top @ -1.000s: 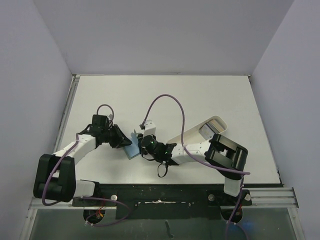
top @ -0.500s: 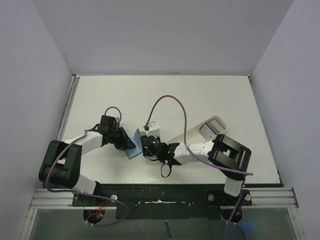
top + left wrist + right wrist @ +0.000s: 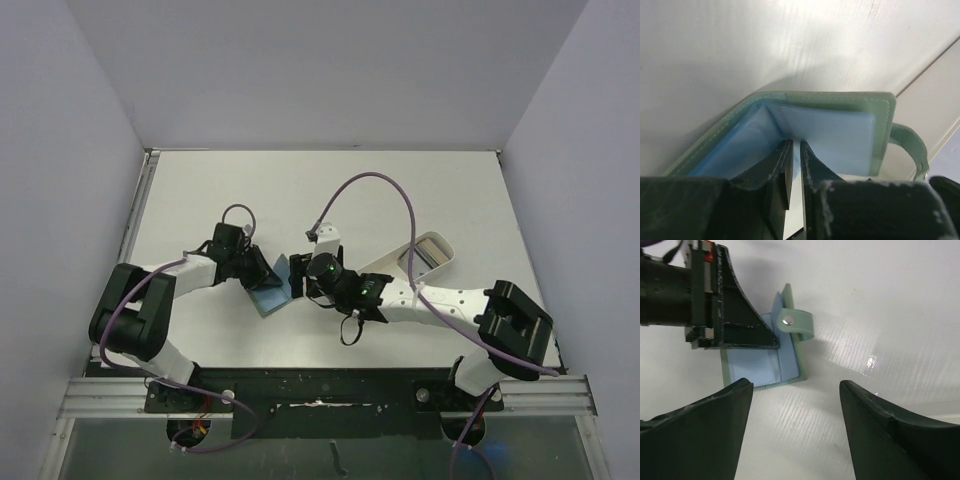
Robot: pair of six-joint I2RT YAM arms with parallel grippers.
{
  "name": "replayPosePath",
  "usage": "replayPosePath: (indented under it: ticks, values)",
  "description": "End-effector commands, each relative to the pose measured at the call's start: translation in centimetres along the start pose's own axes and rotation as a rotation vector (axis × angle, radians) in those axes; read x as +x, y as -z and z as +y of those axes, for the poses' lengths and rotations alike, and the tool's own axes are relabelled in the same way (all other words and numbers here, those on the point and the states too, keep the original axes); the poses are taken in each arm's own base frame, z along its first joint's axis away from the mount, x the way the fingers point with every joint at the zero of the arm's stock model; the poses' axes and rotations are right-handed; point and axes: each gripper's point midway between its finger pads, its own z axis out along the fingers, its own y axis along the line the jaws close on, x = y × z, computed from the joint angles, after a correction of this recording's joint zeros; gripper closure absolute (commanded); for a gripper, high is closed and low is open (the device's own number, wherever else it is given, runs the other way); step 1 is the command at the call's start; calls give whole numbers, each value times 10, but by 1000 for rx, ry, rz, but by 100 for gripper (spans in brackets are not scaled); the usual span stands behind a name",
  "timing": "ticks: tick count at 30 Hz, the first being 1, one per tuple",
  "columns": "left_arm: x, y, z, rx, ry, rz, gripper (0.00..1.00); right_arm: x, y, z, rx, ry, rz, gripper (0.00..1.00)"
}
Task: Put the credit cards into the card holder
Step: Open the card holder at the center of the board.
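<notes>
My left gripper (image 3: 794,150) is clenched, its fingers pinched on a pale blue inner leaf of the card holder (image 3: 830,130), close to the fold. I judge this grip has two purposes: it keeps the bifold from sliding on the smooth table (image 3: 350,190), and it keeps the grey-green cover spread so that the slots stay reachable. In the top view the card holder lies open at about 8 o'clock from the table's middle, between my two wrists. One edge seems lifted, but I cannot tell how much.

My right gripper (image 3: 795,385) is released. Its fingers stand wide apart with nothing between them, and it hovers just beside the card holder. From its wrist camera the strap with the snap button (image 3: 795,322) sticks out at 1 o'clock of the blue lining, folded away from the slots.

The credit cards (image 3: 430,250) are not here yet. What I can see of them lies in the white tray (image 3: 418,243), at 3 o'clock from the table's middle and well apart from the holder. How many are there I cannot tell. My judgement is that no card is visibly inserted, so the next move calls for the free hand to fetch one from the tray.
</notes>
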Motion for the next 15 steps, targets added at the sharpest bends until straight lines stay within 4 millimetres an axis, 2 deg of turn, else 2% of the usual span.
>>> replayPosePath:
  ticks: [1,8,12,15]
  values:
    - [-23,-1,-41,100,-72,-58,89,-26,24,-4,-7,-14,-66,25]
    - [-25,-8,-42,90,-80,-62,83,-32,40,-21,21,-51,-91,8]
    - [-25,-14,-35,58,-89,-61,82,-29,45,-32,25,-76,-96,3]
    - [-22,-19,-37,66,-97,-42,79,-26,48,-37,28,-80,-96,2]
